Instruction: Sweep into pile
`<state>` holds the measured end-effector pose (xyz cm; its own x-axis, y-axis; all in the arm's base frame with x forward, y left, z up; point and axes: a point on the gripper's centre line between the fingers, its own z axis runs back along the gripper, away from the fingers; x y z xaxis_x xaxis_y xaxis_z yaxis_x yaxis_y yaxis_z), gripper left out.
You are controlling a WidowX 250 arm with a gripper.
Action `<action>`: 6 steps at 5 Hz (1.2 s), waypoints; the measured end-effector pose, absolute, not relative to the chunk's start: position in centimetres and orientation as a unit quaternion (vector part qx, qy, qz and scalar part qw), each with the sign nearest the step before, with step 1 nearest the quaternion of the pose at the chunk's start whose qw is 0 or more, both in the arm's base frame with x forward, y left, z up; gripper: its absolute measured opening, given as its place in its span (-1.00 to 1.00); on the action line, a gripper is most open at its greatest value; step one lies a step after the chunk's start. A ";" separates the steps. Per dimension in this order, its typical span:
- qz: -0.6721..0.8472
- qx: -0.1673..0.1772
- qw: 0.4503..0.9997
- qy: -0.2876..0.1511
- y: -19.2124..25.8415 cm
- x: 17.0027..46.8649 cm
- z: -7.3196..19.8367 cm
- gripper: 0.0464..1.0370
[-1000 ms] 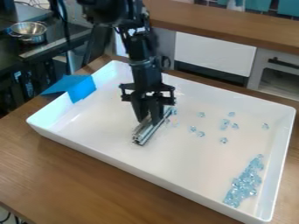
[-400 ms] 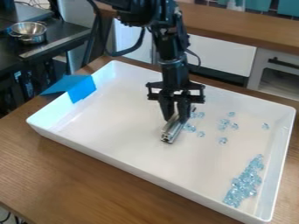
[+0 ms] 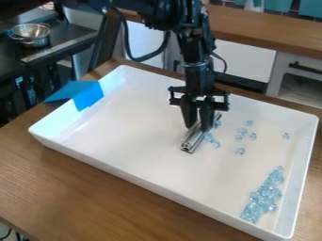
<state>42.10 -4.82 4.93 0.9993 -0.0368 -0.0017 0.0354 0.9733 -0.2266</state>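
My gripper (image 3: pixel 197 127) hangs over the middle of the white tray (image 3: pixel 125 136), shut on a silver metal bar (image 3: pixel 192 140) that lies slantwise at the tray floor. Several pale blue clear pieces touch or sit close along the bar's right side, one of them a loose piece (image 3: pixel 216 144). Farther right are more scattered pieces (image 3: pixel 240 151), and a lone piece (image 3: pixel 286 136) is near the right wall. A dense elongated pile (image 3: pixel 264 196) of the same pieces lies in the tray's front right corner.
Blue tape (image 3: pixel 88 96) covers part of the tray's left wall. The tray stands on a wooden table (image 3: pixel 82 188). A metal bowl (image 3: pixel 30 32) sits on a dark counter at the back left, and white cabinets stand behind the tray.
Gripper and bar have moved right across the tray, with a smaller shift since the middle frame. Pieces beside the bar have been pushed slightly right; the corner pile looks the same.
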 end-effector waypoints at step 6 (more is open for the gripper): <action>-0.331 -0.163 0.928 0.045 -12.3 37.3 4.6 -0.44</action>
<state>37.33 -12.27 4.64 0.7765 -0.6297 0.0232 0.6001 0.7278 -0.3319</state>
